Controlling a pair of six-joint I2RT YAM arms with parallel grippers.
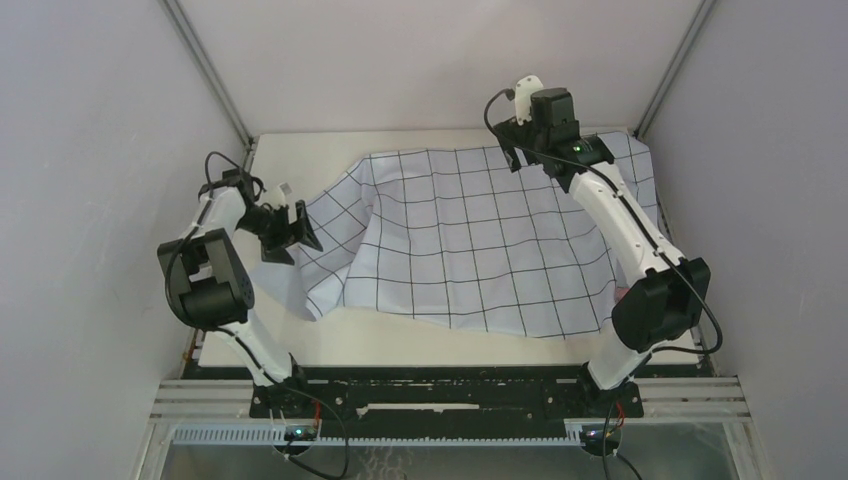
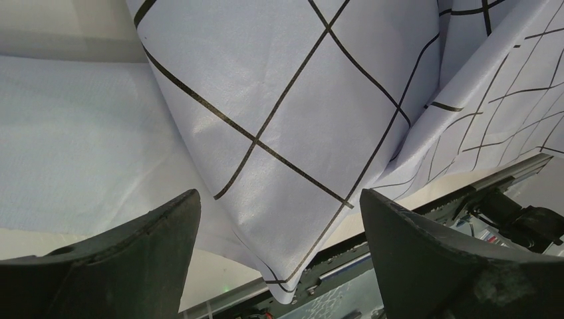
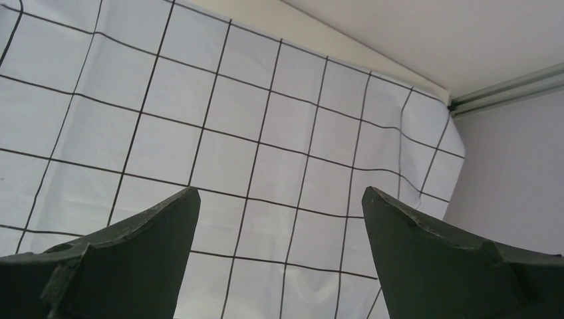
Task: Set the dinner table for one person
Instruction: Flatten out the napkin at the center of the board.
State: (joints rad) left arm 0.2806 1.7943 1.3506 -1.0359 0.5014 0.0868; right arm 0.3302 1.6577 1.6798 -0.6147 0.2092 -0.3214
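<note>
The dinner table [image 1: 400,342] is a cream-white top, mostly covered by a pale-blue cloth with a black grid [image 1: 480,240]. The cloth lies flat on the right and is folded and rumpled on its left side. My left gripper [image 1: 298,228] hovers at that rumpled left edge, open. In the left wrist view a raised cloth corner [image 2: 292,219] sits between the spread fingers [image 2: 153,246] without touching them, and bare table [image 2: 206,272] shows below. My right gripper [image 1: 520,152] is open over the cloth's far edge; its view shows flat cloth [image 3: 266,133] beneath it.
Grey enclosure walls [image 1: 90,150] close in the table on three sides, with metal corner posts [image 1: 205,65] at the back. A black mounting rail [image 1: 440,395] with both arm bases runs along the near edge. The cloth's far right corner [image 3: 449,133] reaches the wall.
</note>
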